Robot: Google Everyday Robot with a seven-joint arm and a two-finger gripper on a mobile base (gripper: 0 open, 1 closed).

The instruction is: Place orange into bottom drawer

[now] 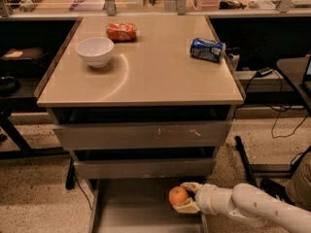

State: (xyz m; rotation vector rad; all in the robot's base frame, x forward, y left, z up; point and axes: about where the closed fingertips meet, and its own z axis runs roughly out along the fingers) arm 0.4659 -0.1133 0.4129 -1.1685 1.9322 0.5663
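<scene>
The orange (178,196) is a small round bright-orange fruit held between the pale fingers of my gripper (185,198). The gripper comes in from the lower right on a white arm and is shut on the orange. It holds the fruit over the right part of the bottom drawer (131,208), which is pulled out below the two upper grey drawers and shows a flat grey floor. The orange sits just above or at the drawer floor; I cannot tell whether it touches.
On the tabletop (160,76) stand a white bowl (95,51), an orange-red can and a blue can (207,49) lying on its side. Cables and a dark stand leg (245,159) lie on the floor at right.
</scene>
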